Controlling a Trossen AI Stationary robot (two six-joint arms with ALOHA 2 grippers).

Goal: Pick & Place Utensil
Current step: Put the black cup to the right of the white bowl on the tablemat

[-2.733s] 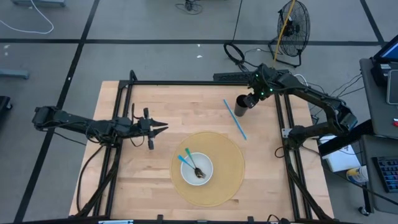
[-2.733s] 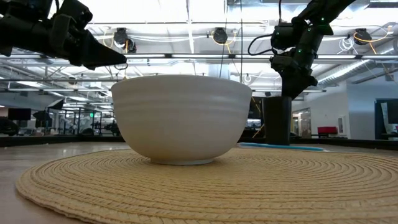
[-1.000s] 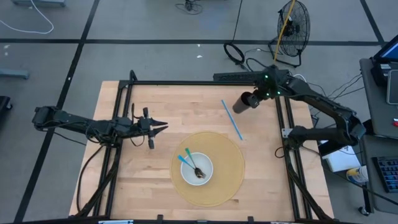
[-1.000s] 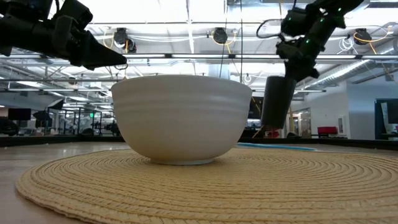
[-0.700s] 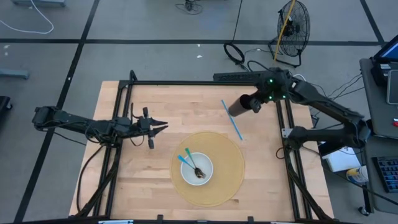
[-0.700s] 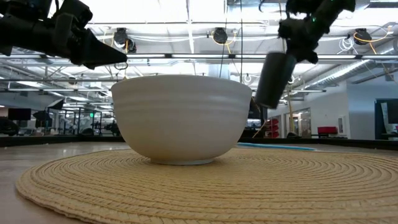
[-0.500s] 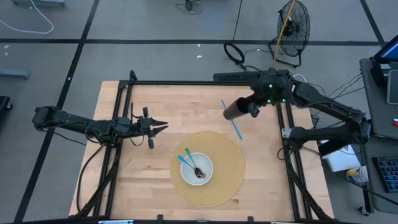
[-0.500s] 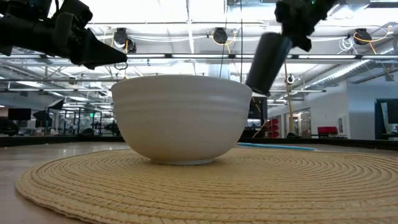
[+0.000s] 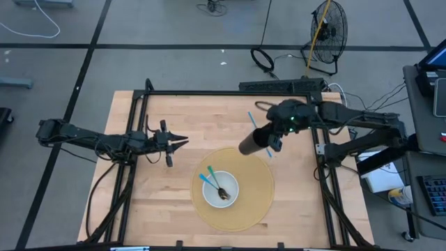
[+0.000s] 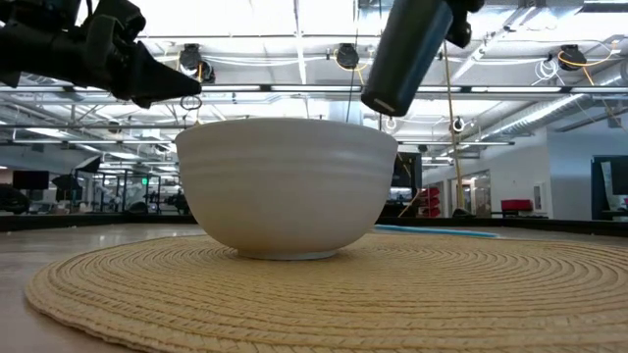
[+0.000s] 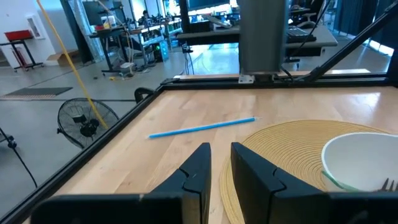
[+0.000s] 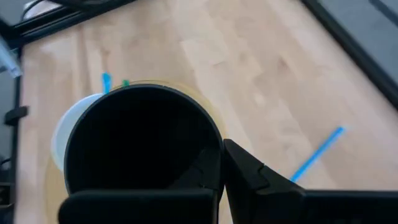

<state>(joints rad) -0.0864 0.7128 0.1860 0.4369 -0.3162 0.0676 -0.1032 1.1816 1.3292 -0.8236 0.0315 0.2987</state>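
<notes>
My right gripper (image 9: 273, 137) is shut on a dark cylindrical cup (image 9: 252, 143), which hangs tilted in the air over the far right edge of the round woven placemat (image 9: 259, 183). A white bowl (image 9: 221, 188) stands on the placemat with a blue-handled and a green-handled utensil and a dark fork inside. On the wood beyond the placemat lies a blue straw (image 9: 252, 118), partly under my right arm. My left gripper (image 9: 184, 142) hovers left of the placemat, its fingers a little apart and holding nothing. My right gripper pinches the cup's wall at the rim (image 12: 216, 144), with one finger (image 12: 210, 169) inside the open mouth and one finger (image 12: 252, 177) outside. The fingers come slanting from above and from the table's right. The cup (image 10: 404, 54) is lifted clear and tilted, its closed end lower and toward the bowl.
Black frame rails (image 9: 318, 132) run along the table's left, far and right sides. Bare wood lies between my left gripper and the placemat, and along the far side of the table.
My right gripper has carried the cup up and toward the table's near-left, from beside the straw toward the bowl. It has tipped the cup further, so that the cup's closed end swings toward the bowl. The straw, the bowl and my left arm have stayed put.
</notes>
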